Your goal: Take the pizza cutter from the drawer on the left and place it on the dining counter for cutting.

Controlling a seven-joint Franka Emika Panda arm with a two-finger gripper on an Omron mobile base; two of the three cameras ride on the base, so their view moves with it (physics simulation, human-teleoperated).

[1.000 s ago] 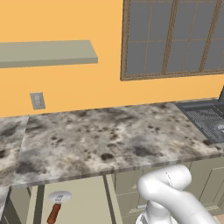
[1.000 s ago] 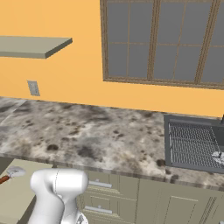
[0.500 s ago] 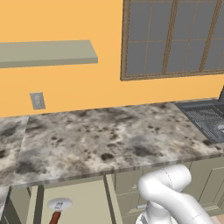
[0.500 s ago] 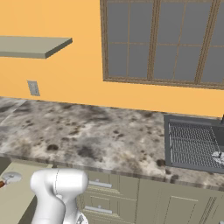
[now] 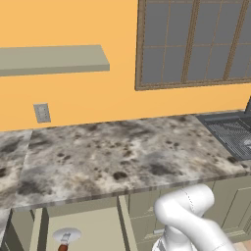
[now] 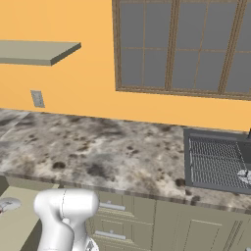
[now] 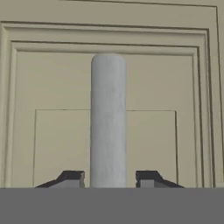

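Observation:
The sage-green drawer under the wall counter stands pulled out at the lower left. In it lies the pizza cutter, a silver wheel on a red-brown handle, also seen at the left edge of the right base view as the pizza cutter. In the hand view my gripper is open around the drawer's silver bar handle, one dark fingertip on each side, facing the drawer front. The dining counter is out of view.
The mottled stone wall counter overhangs the back of the drawer. A sink with a dark rack lies at the right. Closed drawers sit beside my arm. A shelf and a window are on the orange wall.
The pizza cutter and the drawer floor have slid toward the base, lower in the left base view. The counter and wall have not shifted.

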